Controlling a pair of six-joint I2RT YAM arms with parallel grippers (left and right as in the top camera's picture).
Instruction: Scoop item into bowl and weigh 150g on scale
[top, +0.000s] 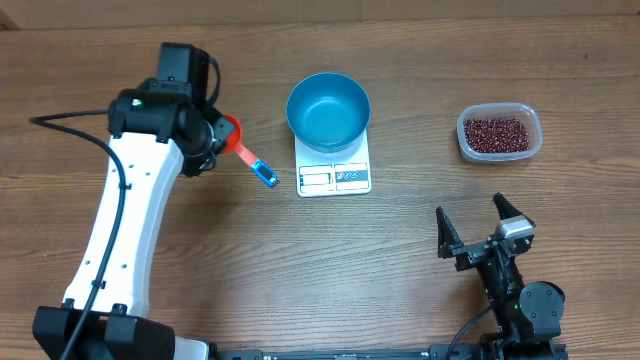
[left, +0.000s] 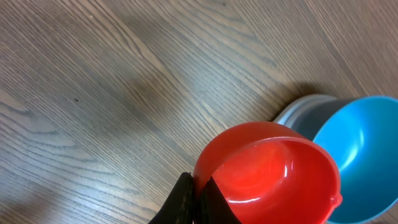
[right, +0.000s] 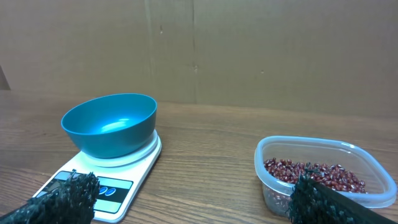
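Legible text, numbers, brands: none.
- scale: two label panels along front edge. Left panel pale, outlined, no digits readable. Right panel carries small blue oval marks; print too small to read in overhead view. Same panels partly hidden and blurred in right wrist view.
- red scoop: blue tip at handle end has lighter patch; cannot tell whether it is lettering.
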